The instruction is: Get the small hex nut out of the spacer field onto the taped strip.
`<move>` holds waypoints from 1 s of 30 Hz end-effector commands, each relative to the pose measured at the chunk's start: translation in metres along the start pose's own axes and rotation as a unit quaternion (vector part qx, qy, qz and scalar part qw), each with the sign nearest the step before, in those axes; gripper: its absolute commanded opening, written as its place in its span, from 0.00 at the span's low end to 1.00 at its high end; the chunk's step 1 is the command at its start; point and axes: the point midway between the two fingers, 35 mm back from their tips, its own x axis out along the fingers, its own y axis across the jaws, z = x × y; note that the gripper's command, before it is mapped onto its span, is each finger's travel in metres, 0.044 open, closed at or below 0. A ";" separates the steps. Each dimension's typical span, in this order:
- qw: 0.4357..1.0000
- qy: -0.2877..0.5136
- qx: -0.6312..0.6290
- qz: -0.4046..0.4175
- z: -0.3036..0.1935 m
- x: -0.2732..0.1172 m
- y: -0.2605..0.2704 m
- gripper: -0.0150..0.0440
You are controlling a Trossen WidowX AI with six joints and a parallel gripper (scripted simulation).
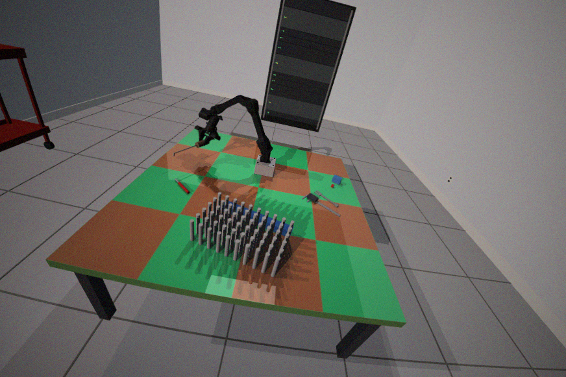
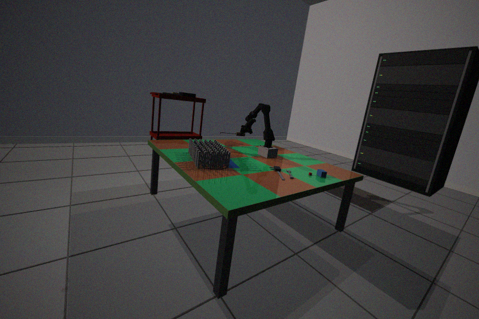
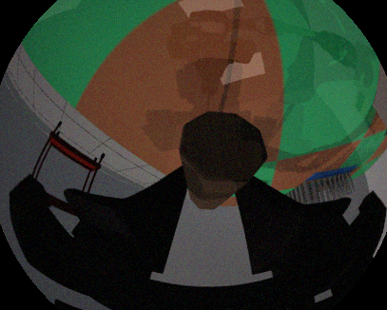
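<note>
In the top view, the gripper (image 1: 200, 141) (image 2: 241, 133) (image 3: 211, 170) pinches the handle of one hooked tool (image 1: 185, 150) (image 2: 230, 133) (image 3: 222, 145), raised above the counter (image 1: 105, 235) (image 2: 216, 191) (image 3: 129, 100) at 11 o'clock from the standing spacers (image 1: 236, 249) (image 2: 209, 155) (image 3: 321, 189). The step appears to be bringing the hook to the field: best carried high, steadied over a gap, then lowered upright and drawn slowly along one lane toward the strip, since a slanted shaft could topple a spacer. The front row numbers ten spacers; the full field is too crowded to count. One taped strip (image 1: 241, 289) lies at 6 o'clock, one blue bar (image 1: 276, 223) (image 2: 233, 163) (image 3: 331, 172) behind the field, one red-handled tool (image 1: 182, 186) at 10, and one dark-headed tool (image 1: 312, 198) (image 2: 277, 168) and one grey tool (image 1: 327, 199) (image 2: 290, 174) at 2. Two cubes, one blue (image 1: 336, 179) (image 2: 321, 173) and one red (image 1: 332, 185) (image 2: 310, 174), sit beyond them. The nut, presumably deep among the spacers, is not visible. In the exterior view, the single shaft points toward 9 o'clock, nearly level, calling for a careful wrist turn before entry. In the wrist view, two fingers flank one handle, the field at 4 o'clock; grip should stay firm throughout.
</note>
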 end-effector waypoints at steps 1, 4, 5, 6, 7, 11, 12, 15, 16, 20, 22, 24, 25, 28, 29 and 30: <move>1.000 0.003 0.003 -0.001 0.002 0.004 -0.001 0.25; 1.000 0.003 0.003 -0.001 0.004 0.008 -0.001 0.25; 1.000 0.003 0.003 -0.001 0.005 0.009 -0.001 0.25; 1.000 0.003 0.003 -0.001 0.006 0.010 -0.001 0.25; 1.000 0.003 0.003 -0.001 0.007 0.011 -0.001 0.25; 1.000 0.003 0.003 -0.001 0.009 0.015 -0.002 0.25; 1.000 0.003 0.003 -0.001 0.010 0.016 -0.002 0.25; 1.000 0.003 0.003 -0.001 0.012 0.019 -0.002 0.25; 1.000 0.003 0.003 -0.001 0.013 0.020 -0.002 0.25; 1.000 0.003 0.003 -0.001 0.016 0.024 -0.002 0.25; 1.000 0.003 0.003 -0.001 0.017 0.026 -0.003 0.25; 1.000 0.003 0.003 -0.001 0.019 0.028 -0.003 0.25; 1.000 0.003 0.003 -0.001 0.019 0.029 -0.003 0.25; 1.000 0.003 0.003 -0.001 0.021 0.032 -0.003 0.25; 1.000 0.003 0.003 -0.001 0.022 0.033 -0.004 0.25; 1.000 0.003 0.003 -0.001 0.023 0.034 -0.004 0.25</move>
